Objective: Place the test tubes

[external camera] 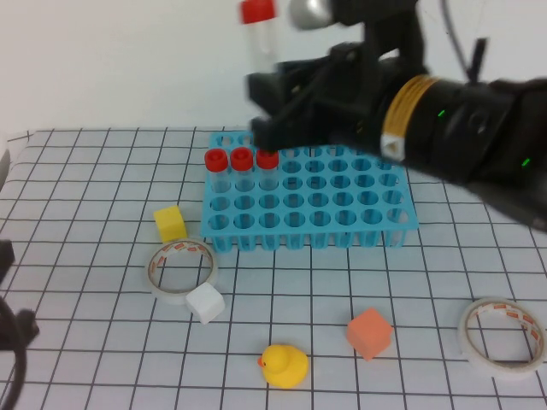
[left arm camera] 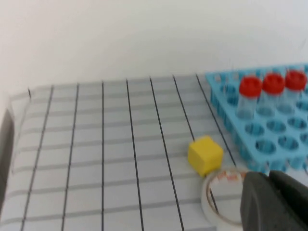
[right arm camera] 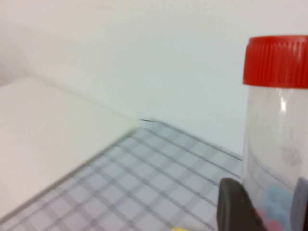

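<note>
White wall behind, and a white worktop (external camera: 85, 213) ruled in a black grid, which helps me judge position from here. My right pincer (external camera: 267, 94) is clenched on the lower body of a clear plastic test tube with a red screw cap (external camera: 259, 43). It holds the tube upright and high above the back-left part of the blue plastic rack (external camera: 342, 218). Upright makes sense: the tube's base has to meet a round hole squarely. The right wrist view shows the smooth see-through wall, the ribbed cap, and one dark finger (right arm camera: 233, 207) pressed against the barrel.

Three matching red-capped tubes (external camera: 242, 162) stand side by side in the rack's left end, caps level. I judge the free hole just beside the third one to be the target, so the row stays tidy.

My left pincer (left arm camera: 269, 180) is parked low near the front-left of the worktop, closed and empty, well out of the way.

Scattered in front of the rack and to its left:
- a yellow cube (external camera: 170, 223)
- a white cube (external camera: 205, 303) touching a roll of tape (external camera: 180, 269)
- an orange cube (external camera: 369, 332)
- a glossy yellow rubber duck (external camera: 284, 366)
- a second tape roll (external camera: 504, 336) far right

None of them blocks the descent.
</note>
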